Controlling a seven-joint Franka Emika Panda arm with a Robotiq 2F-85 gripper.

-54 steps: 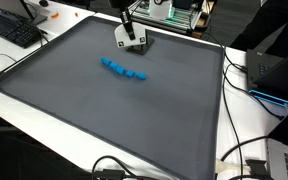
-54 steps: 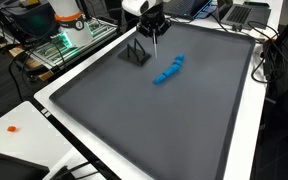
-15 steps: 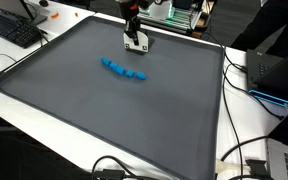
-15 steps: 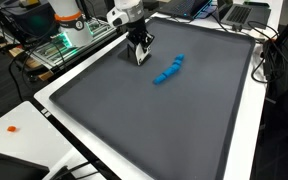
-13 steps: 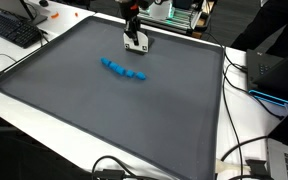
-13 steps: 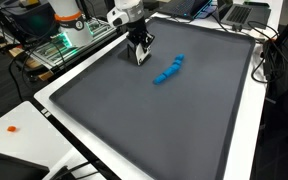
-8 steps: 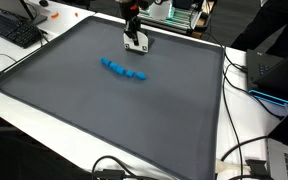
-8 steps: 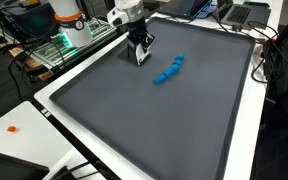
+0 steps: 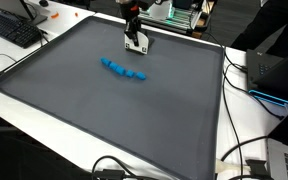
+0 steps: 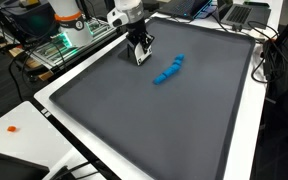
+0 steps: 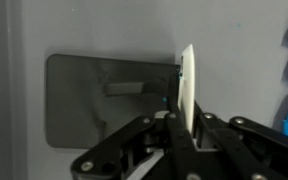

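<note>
Letting go of the upright white leaf, a separate piece set in the stand. My gripper (image 11: 188, 128) has its fingers opening on either side, and the wrist view shows the leaf edge-on between them. The stand's dark flat base lies on the grey mat (image 9: 114, 120), left of centre in the wrist view.

In both exterior views the stand sits near the mat's top edge, upper middle of the frame, with my gripper (image 9: 134, 38) down on it.

Closest neighbour is a row of blue blocks (image 9: 124, 70), just below the stand in frame. The two are near but apart, with bare mat between them. The blocks clip the right edge of the wrist view.

Off the mat:
- keyboard (image 9: 12, 28), upper left
- cables (image 9: 239, 160), lower right
- laptop (image 10: 242, 12), upper right
- small orange bit (image 10: 12, 128) on the white table, lower left
</note>
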